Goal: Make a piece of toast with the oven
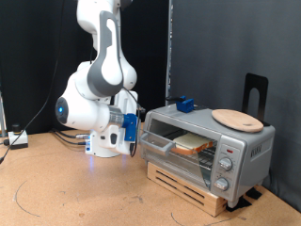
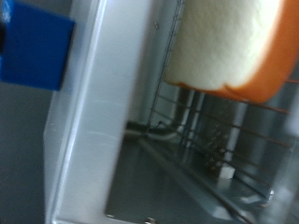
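Observation:
The silver-grey oven [image 1: 235, 151] stands at the exterior view's right on a wooden pallet. The piece of toast [image 1: 191, 144] lies flat on the wire rack inside it. In the wrist view the toast [image 2: 234, 47], pale with a brown crust, shows close up on the rack [image 2: 248, 126], next to the oven's grey front frame [image 2: 103, 121]. My gripper [image 1: 134, 130] is at the oven's front edge towards the exterior view's left, level with the rack. Its fingers do not show in the wrist view. Nothing shows between them.
A round tan wooden board [image 1: 235, 119] and a small blue object [image 1: 183, 104] lie on the oven's top; the blue object also shows in the wrist view [image 2: 37, 47]. A black stand [image 1: 256, 94] rises behind the oven. Cables and a box [image 1: 16, 138] lie at the exterior view's left.

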Robot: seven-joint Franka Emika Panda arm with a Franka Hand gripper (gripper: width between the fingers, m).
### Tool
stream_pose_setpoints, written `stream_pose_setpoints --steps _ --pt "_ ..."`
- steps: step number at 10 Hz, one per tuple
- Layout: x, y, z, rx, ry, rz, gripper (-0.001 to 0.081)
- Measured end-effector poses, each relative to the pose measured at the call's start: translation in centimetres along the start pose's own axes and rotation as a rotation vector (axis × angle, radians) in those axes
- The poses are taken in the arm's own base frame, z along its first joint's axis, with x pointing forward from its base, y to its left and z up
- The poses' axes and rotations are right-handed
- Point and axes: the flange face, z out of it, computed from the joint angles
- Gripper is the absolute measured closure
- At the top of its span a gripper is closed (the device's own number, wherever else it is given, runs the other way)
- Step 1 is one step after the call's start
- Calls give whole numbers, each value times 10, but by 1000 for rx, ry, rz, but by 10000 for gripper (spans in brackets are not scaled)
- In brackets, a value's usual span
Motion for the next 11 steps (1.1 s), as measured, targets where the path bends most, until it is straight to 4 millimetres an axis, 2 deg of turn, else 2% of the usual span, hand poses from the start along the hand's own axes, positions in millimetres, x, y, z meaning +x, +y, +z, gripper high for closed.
stream_pose_setpoints --steps 4,6,7,11 --pt "-14 -28 44 -44 -29 17 -1" --pt "-20 -36 53 -61 6 19 -1" --pt "-17 -34 46 -77 64 28 -1" --pt "-6 -7 -6 -98 261 144 -1"
